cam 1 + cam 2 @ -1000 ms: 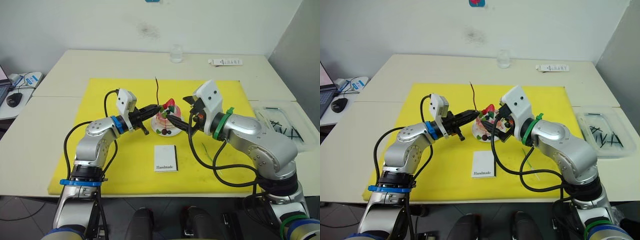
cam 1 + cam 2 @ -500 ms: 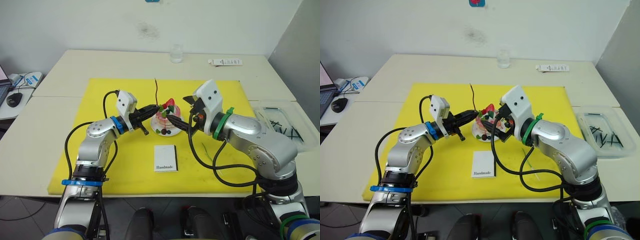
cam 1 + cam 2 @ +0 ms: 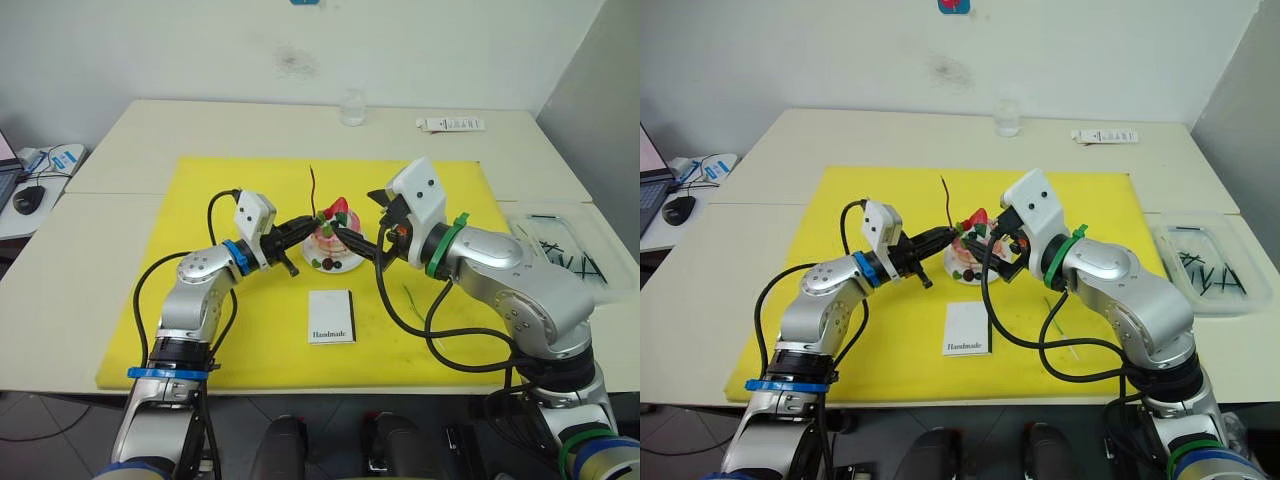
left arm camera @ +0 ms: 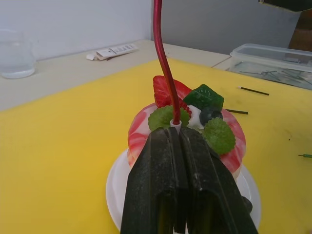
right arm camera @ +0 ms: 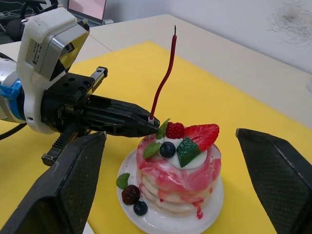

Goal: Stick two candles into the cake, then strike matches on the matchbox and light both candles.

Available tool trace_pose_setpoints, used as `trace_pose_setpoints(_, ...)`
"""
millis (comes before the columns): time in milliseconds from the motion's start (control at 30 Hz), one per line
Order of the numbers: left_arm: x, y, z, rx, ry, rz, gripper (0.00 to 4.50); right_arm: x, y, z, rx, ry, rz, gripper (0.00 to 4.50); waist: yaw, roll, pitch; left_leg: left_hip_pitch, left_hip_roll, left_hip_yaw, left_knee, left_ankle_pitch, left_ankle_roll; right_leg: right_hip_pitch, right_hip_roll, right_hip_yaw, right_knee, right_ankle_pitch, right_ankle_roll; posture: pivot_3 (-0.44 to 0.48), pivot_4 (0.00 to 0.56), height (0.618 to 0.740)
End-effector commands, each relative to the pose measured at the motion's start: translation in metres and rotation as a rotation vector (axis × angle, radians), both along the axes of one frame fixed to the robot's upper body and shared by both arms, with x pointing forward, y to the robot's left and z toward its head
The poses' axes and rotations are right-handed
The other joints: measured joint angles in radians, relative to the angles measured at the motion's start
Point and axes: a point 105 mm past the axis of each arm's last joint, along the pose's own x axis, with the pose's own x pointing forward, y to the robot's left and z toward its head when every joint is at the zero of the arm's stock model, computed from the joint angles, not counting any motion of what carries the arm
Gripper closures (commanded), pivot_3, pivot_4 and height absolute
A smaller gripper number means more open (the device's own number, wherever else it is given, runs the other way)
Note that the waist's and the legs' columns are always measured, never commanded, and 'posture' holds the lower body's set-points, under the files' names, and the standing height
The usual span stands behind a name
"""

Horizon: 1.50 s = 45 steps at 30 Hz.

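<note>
Left wrist view: my left gripper (image 4: 178, 139) has its fingers pressed together on the white base of the red candle (image 4: 163, 63), held upright right at the top of the cake (image 4: 187, 131), just beside the strawberry. I can't tell if the tip is seated in the cake yet or only touching. My right gripper (image 5: 170, 190) sits with fingers spread wide, one on each side of the cake's plate, holding nothing; I judge it's bracing or standing by.

The cake sits near the middle of the yellow mat (image 3: 200, 330), toward its far edge. The matchbox (image 3: 331, 316) lies flat nearer the mat's front edge, just in front of the cake, untouched. The green candle (image 3: 413, 298) lies on the mat toward its right edge, under my right arm, not yet picked up. Matches (image 3: 560, 255) sit in a clear tray (image 3: 590, 215) off the mat, at the table's right edge; two more thin dark sticks lie on the mat behind the cake in the left wrist view.

Progress, as I judge it: early. First candle being planted, second not started, no match struck, nothing lit.
</note>
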Motion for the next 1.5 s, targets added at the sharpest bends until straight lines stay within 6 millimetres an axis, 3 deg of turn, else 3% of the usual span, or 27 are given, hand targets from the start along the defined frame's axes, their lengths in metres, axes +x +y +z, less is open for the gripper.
trace_pose_setpoints(33, -0.002, -0.004, 0.002, 0.013, -0.028, -0.008, 4.50, -0.003, 0.003, 0.017, 0.023, -0.071, 0.017, 0.02, 0.000, 0.000, 0.000, 0.000, 0.000, 0.000, 0.000, 0.000, 0.000, 0.000, 0.000, 0.000, 0.000, 0.000, 0.000, 0.000, 0.150, 0.740)
trace_pose_setpoints(233, 0.000, -0.003, 0.006, 0.001, -0.035, -0.001, 4.50, -0.003, 0.002, 0.016, 0.020, -0.067, 0.022, 0.02, 0.000, 0.000, 0.000, 0.000, 0.000, 0.000, 0.000, 0.000, 0.000, 0.000, 0.000, 0.000, 0.000, 0.000, 0.000, 0.000, 0.150, 0.740)
trace_pose_setpoints(500, -0.003, 0.001, 0.013, -0.002, -0.064, 0.003, 2.20, -0.005, 0.003, 0.013, 0.022, -0.057, 0.029, 0.00, 0.000, 0.000, 0.000, 0.000, 0.000, 0.000, 0.000, 0.000, 0.000, 0.000, 0.000, 0.000, 0.000, 0.000, 0.000, 0.000, 0.150, 0.740)
trace_pose_setpoints(833, -0.010, 0.026, 0.030, 0.021, -0.092, 0.048, 2.20, -0.004, -0.006, 0.010, 0.011, -0.050, 0.018, 0.00, 0.000, 0.000, 0.000, 0.000, 0.000, 0.000, 0.000, 0.000, 0.000, 0.000, 0.000, 0.000, 0.000, 0.000, 0.000, 0.000, 0.150, 0.740)
trace_pose_setpoints(1000, -0.030, 0.025, 0.034, 0.066, -0.049, -0.041, 2.20, 0.002, -0.038, 0.001, -0.038, -0.029, -0.017, 0.00, 0.000, 0.000, 0.000, 0.000, 0.001, 0.000, 0.000, 0.000, 0.000, 0.000, -0.001, 0.000, -0.001, 0.000, 0.000, 0.000, 0.150, 0.740)
trace_pose_setpoints(1233, -0.065, 0.023, 0.036, 0.193, -0.039, -0.187, 2.20, 0.006, -0.105, -0.020, -0.120, 0.050, -0.122, 0.00, 0.001, 0.000, 0.000, 0.000, 0.000, 0.001, -0.001, 0.000, 0.000, 0.001, -0.003, 0.001, -0.002, 0.000, 0.000, 0.000, 0.150, 0.740)
trace_pose_setpoints(1333, -0.080, 0.011, 0.040, 0.175, -0.043, -0.253, 1.66, 0.004, -0.128, -0.026, -0.155, 0.082, -0.179, 0.00, 0.001, 0.000, 0.000, 0.001, 0.000, 0.001, -0.001, 0.000, 0.000, 0.001, -0.003, 0.001, -0.002, 0.000, 0.000, 0.000, 0.150, 0.740)
trace_pose_setpoints(1400, -0.090, -0.002, 0.041, 0.171, -0.051, -0.313, 0.97, 0.001, -0.138, -0.033, -0.164, 0.098, -0.205, 0.00, 0.001, 0.000, 0.000, 0.001, 0.000, 0.001, -0.001, 0.000, 0.000, 0.001, -0.002, 0.001, -0.002, 0.000, 0.000, 0.000, 0.150, 0.740)
trace_pose_setpoints(1500, -0.103, -0.019, 0.035, 0.180, -0.044, -0.410, 0.06, -0.009, -0.137, -0.046, -0.162, 0.131, -0.178, 0.00, 0.002, 0.000, 0.000, 0.002, 0.000, 0.001, -0.001, 0.000, 0.000, 0.002, -0.002, 0.001, -0.002, 0.000, 0.000, 0.000, 0.150, 0.740)
